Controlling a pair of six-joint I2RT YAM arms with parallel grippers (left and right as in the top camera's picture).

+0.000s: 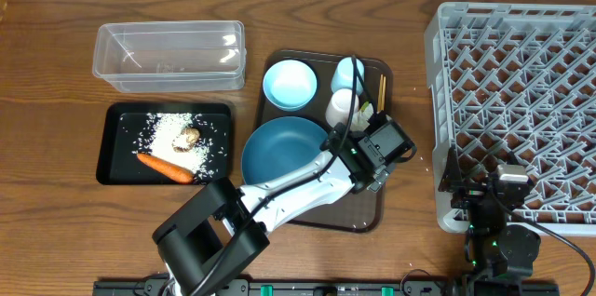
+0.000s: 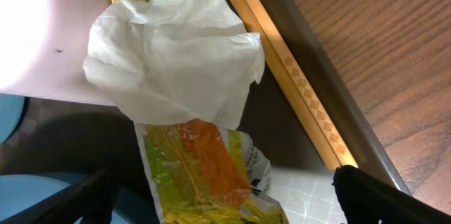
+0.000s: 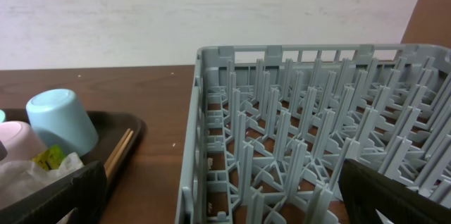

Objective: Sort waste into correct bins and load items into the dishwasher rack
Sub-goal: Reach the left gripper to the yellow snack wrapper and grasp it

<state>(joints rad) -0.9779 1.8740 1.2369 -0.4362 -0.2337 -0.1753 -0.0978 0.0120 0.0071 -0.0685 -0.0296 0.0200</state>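
step: waste sorting; left gripper (image 1: 361, 119) hovers over tissue (image 2: 176, 55) and wrapper (image 2: 204, 175) on brown tray (image 1: 372, 217)
left jaws: spread, empty
next: probably descend, pinch tissue, carry to clear tub (image 1: 168, 54)
right gripper (image 3: 225, 206): spread, at rack (image 3: 296, 111)

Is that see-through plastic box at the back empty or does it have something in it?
Empty: the clear rectangular plastic tub shows only bare wooden table through its bottom.

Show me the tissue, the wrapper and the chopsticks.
tissue (image 2: 176, 55), left wrist view, middle of the crumpled white sheet.
wrapper (image 2: 204, 175), left wrist view, its orange printed patch.
chopsticks (image 2: 299, 83), left wrist view, midway along the patterned wood.
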